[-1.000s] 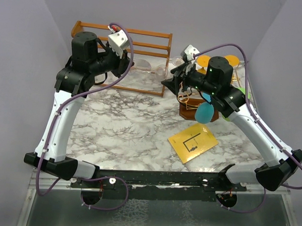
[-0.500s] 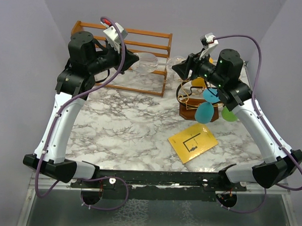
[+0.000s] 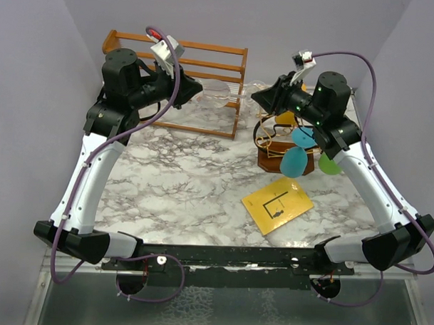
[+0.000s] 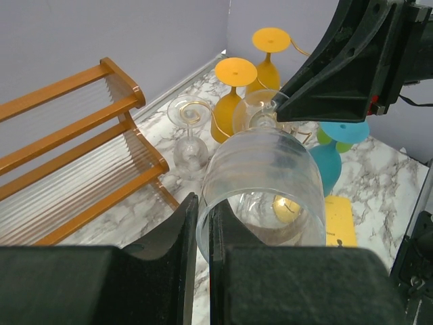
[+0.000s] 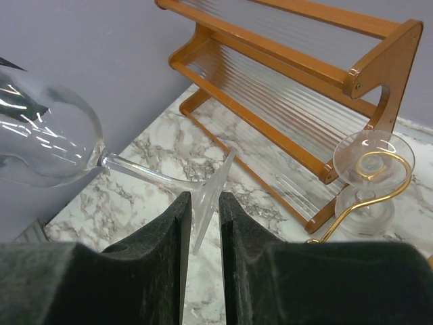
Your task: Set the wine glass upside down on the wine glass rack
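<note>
As glass [image 4: 260,179] neared R tool [image 5: 201,203], foot [image 5: 216,179] between fingers

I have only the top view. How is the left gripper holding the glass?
Observer: The left gripper pinches the wall of the glass at the bowl's rim.
Operator: And the other arm?
Observer: The foot lies edge-on between the fingers of the right gripper; whether they press it, I cannot tell.
Operator: Is some other clear thing near, which I may miss?
Observer: Yes, a second clear glass is upside down at a gold curl of the rack.
</note>
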`<move>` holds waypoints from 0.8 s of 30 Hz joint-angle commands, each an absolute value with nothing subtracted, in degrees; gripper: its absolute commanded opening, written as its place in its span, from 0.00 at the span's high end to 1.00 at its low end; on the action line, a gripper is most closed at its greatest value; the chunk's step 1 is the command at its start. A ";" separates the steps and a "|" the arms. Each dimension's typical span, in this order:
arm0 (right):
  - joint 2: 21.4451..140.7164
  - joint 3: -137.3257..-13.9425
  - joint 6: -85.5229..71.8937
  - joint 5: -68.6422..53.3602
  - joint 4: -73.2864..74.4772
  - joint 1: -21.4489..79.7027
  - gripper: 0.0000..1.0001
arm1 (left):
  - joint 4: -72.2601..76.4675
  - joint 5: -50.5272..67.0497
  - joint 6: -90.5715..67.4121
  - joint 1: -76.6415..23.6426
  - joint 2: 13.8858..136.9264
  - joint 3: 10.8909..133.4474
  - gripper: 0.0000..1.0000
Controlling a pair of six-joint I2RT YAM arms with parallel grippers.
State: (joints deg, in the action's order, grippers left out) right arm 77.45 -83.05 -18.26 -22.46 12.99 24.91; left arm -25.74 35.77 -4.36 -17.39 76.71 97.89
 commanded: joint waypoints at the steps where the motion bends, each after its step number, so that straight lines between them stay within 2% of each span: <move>1: 77.12 -82.08 -19.83 -24.43 9.83 24.29 0.78 | -21.13 37.91 -6.14 -17.77 74.27 97.83 1.00; 13: 77.43 -79.84 -21.26 -26.66 8.06 23.99 0.80 | -20.46 37.35 -5.98 -17.76 74.50 97.41 1.00; 18: 77.37 -80.16 -20.99 -26.63 8.33 23.91 0.88 | -20.57 37.09 -5.79 -17.70 74.70 97.44 1.00; 21: 77.40 -80.76 -20.59 -26.16 8.86 23.41 0.99 | -20.76 37.69 -5.59 -17.74 74.45 97.33 1.00; 24: 76.81 -80.39 -20.11 -25.19 8.44 22.73 0.99 | -20.59 37.53 -5.32 -17.79 74.17 96.69 0.99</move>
State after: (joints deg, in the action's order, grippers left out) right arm 77.47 -80.27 -22.24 -25.23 9.98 23.66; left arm -24.45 36.14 -4.51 -17.39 76.38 97.27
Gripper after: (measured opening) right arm 0.032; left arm 0.097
